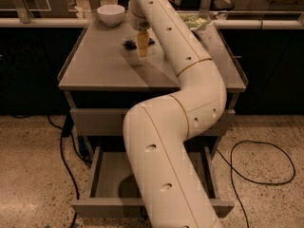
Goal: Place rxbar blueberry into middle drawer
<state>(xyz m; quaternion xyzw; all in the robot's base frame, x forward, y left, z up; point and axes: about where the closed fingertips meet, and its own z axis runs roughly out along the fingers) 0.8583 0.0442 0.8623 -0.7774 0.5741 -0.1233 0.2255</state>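
Note:
The rxbar blueberry is a small dark flat bar lying on the grey cabinet top, toward the back middle. My gripper points down right beside or over the bar, close to the surface; the bar's dark ends show on both sides of it. I cannot tell whether it touches the bar. An open drawer sticks out low at the front of the cabinet, with my white arm arching over it and hiding its right part.
A white bowl stands at the back left of the top. A greenish item lies at the back right behind my arm. A closed drawer front sits above the open one. Black cables lie on the speckled floor.

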